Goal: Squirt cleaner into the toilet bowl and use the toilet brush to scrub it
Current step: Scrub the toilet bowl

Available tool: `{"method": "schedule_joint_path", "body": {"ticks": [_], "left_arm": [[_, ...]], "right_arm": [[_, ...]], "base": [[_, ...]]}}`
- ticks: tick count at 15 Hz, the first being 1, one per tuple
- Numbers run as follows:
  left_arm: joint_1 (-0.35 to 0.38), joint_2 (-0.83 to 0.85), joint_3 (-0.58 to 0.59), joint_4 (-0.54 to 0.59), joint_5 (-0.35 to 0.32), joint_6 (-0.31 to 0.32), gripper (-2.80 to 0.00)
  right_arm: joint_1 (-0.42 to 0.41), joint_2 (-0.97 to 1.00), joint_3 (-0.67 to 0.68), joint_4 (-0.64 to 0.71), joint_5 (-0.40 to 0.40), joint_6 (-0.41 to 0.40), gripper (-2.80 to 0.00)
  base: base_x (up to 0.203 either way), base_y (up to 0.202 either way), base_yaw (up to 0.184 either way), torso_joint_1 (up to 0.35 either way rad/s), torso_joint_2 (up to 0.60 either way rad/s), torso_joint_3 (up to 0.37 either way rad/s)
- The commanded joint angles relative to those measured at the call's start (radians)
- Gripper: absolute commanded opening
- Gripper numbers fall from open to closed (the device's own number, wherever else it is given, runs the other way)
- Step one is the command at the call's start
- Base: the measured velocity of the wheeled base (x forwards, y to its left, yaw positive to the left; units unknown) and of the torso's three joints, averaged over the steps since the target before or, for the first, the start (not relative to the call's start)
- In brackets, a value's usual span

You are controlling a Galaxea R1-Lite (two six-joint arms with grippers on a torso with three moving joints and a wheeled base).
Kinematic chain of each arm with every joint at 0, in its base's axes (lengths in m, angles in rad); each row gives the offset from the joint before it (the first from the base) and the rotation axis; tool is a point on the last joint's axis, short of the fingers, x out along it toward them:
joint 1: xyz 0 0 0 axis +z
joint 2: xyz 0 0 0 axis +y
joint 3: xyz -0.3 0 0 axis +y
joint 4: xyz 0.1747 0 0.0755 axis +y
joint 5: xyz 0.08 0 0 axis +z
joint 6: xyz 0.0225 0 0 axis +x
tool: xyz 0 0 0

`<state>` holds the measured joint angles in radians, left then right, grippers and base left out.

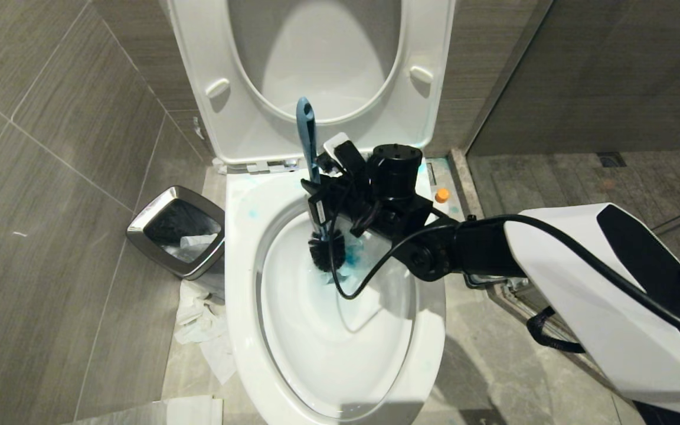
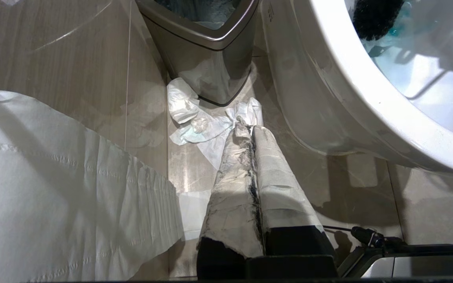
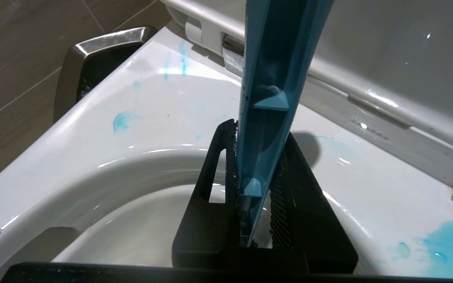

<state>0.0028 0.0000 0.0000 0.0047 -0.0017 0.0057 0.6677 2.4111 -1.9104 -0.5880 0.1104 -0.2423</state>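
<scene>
Over the toilet bowl (image 1: 245,330) my right gripper (image 1: 323,195) clamps the toilet brush (image 1: 308,141) mid-handle, bristles down in blue cleaner. Its handle looks light, stiff and slick, so I judge a low grip best. My left gripper (image 2: 249,129) hangs closed, empty, beside the bowl.

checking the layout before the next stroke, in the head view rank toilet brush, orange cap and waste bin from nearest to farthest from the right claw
1. toilet brush: held in the right claw, handle upright, bristles down in the toilet bowl.
2. orange cap: on the ledge on the robot's right of the bowl, past the wrist.
3. waste bin: on the floor on the robot's left of the bowl, farthest.
</scene>
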Motion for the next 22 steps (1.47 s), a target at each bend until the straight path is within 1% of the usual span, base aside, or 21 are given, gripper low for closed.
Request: {"method": "schedule_joint_path", "body": {"ticks": [1,3,6,9,10,16,19,20,22], "left_arm": [[0.0,0.002,0.0,0.0,0.0,0.0,-2.8],[-0.001,0.002,0.0,0.0,0.0,0.0,-2.8],[0.0,0.002,0.0,0.0,0.0,0.002,-2.8],[0.0,0.002,0.0,0.0,0.0,0.0,-2.8],[0.0,0.002,0.0,0.0,0.0,0.0,-2.8],[0.0,0.002,0.0,0.0,0.0,0.002,-2.8],[0.0,0.002,0.0,0.0,0.0,0.002,-2.8],[-0.001,0.002,0.0,0.0,0.0,0.002,-2.8],[0.0,0.002,0.0,0.0,0.0,0.002,-2.8]], "right_arm": [[0.005,0.037,0.041,-0.052,-0.003,-0.003,-2.8],[0.006,0.055,0.071,-0.113,-0.011,-0.003,-2.8],[0.007,0.063,0.104,-0.143,-0.014,-0.003,-2.8],[0.022,0.032,0.144,-0.149,-0.014,-0.003,-2.8],[0.031,0.013,0.138,-0.153,-0.017,-0.003,-2.8],[0.06,-0.167,0.145,-0.142,-0.054,-0.003,-2.8],[0.059,-0.213,0.25,-0.141,-0.062,-0.003,-2.8],[0.05,-0.216,0.265,-0.142,-0.083,-0.003,-2.8],[0.041,-0.205,0.263,-0.139,-0.084,-0.004,-2.8]], "base": [[0.0,0.0,0.0,0.0,0.0,0.0],[0.0,0.0,0.0,0.0,0.0,0.0],[0.0,0.0,0.0,0.0,0.0,0.0],[0.0,0.0,0.0,0.0,0.0,0.0],[0.0,0.0,0.0,0.0,0.0,0.0],[0.0,0.0,0.0,0.0,0.0,0.0],[0.0,0.0,0.0,0.0,0.0,0.0],[0.0,0.0,0.0,0.0,0.0,0.0],[0.0,0.0,0.0,0.0,0.0,0.0]]}}
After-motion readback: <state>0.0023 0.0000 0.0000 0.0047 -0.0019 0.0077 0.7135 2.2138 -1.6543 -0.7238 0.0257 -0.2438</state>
